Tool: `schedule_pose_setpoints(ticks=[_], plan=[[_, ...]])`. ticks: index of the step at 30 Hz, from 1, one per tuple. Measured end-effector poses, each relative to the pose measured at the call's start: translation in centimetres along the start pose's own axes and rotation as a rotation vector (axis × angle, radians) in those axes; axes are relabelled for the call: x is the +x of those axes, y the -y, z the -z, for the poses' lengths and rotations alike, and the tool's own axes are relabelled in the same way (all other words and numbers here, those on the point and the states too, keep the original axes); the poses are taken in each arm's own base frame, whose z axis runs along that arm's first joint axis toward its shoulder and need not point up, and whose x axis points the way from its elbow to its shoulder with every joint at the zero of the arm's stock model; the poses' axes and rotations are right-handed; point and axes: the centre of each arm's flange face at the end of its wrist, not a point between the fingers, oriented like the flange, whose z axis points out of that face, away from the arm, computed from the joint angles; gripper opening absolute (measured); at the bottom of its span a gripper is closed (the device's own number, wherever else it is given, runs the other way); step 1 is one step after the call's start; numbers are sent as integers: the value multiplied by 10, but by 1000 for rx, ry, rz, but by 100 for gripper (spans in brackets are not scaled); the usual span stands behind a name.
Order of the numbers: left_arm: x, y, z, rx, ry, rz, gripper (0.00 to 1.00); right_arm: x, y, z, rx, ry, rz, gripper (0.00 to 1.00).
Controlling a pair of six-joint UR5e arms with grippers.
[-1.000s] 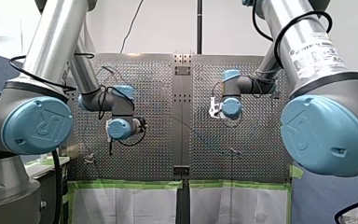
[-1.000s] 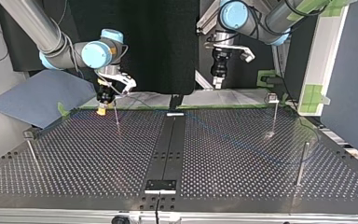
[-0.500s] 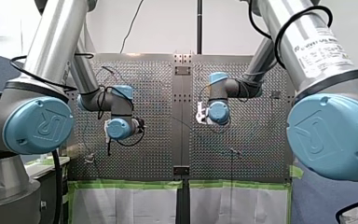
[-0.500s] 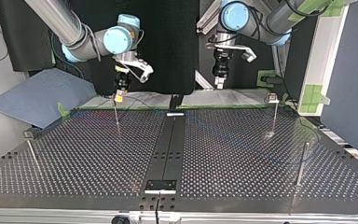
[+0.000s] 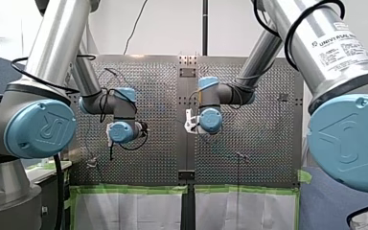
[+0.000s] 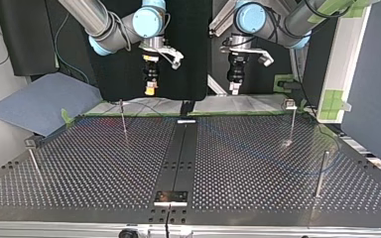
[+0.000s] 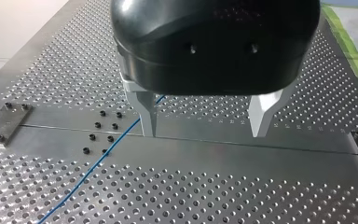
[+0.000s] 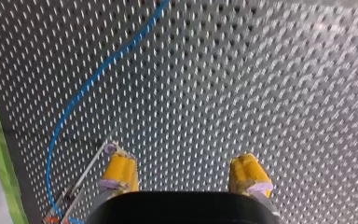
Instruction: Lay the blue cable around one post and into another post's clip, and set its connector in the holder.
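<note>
Cable (image 7: pixel 96 163) lies slack on the table (image 6: pixel 94 173), in nobody's grip. In the left wrist view you can trace it crossing the centre strip (image 6: pixel 178 153). In the right wrist view it curves along the table and passes just beside a thin post (image 6: pixel 123 119). You cannot tell whether it wraps that post, and no connector shows. Changed over the last second: the right gripper (image 6: pixel 150 91) was low beside that post and has lifted and swung toward the middle of the table. In the front view its wrist now sits just short of the strip. The left gripper (image 6: pixel 234 89) has hardly stirred. Read this as a reposition, not a lay. Nothing is picked up, so all the routing and the seating of the connector look still to do. Right gripper: yellow pads (image 8: pixel 119 170) wide apart with nothing between them. The cable runs ahead of it and off to one side, outside the pad nearer the post. Left gripper: metal fingers (image 7: pixel 260 112) spread and empty, hovering over the strip. The cable passes beneath one finger, then trails away outside the gap. Neither gripper looks lined up on the cable yet.
</note>
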Motion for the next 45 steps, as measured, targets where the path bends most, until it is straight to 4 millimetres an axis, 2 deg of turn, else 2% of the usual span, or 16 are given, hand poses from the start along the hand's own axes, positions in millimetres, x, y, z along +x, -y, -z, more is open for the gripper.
schedule_pose_setpoints(ticks=[11,17,30,45], plan=[[1,-7,-1,-31,-16,-4,98,-3,44,36,99,-3,4,100],[2,-12,0,-70,-27,-10,98,-6,61,54,135,3,-6,100],[7,-26,8,-177,-96,-116,98,-7,56,58,69,14,-6,100],[7,-27,9,-184,-102,-124,98,-7,56,59,64,15,-5,100]])
